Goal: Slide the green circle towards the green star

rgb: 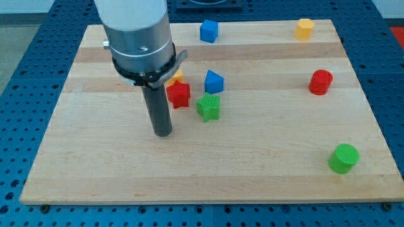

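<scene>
- Presently, my tip [163,133] is seen resting on the wooden board [95,164], left of the board's middle, at the lower end of the dark rod hanging from the grey arm head [139,38].
- No fingers are carried by the rod; nothing is held, and no block is touched by my tip.
- The green circle [344,157] is found near the board's lower right corner, well apart from my tip and from every other block.
- The green star [207,107] is placed near the board's centre, to the right of my tip and slightly higher in the view, with bare wood between them.
- A red star [179,94] is seen just up and left of the green star, close to the rod's shaft.
- A yellow block [175,77] is partly hidden behind the arm head, just above the red star; its shape cannot be told.
- A blue block [214,81] with a pointed top is set just above the green star.
- A blue cube [209,30] is seen near the top edge, at its middle.
- A yellow block, seemingly hexagonal [305,28], is found at the top right corner.
- A red cylinder [320,82] stands near the right edge, well above the green circle.
</scene>
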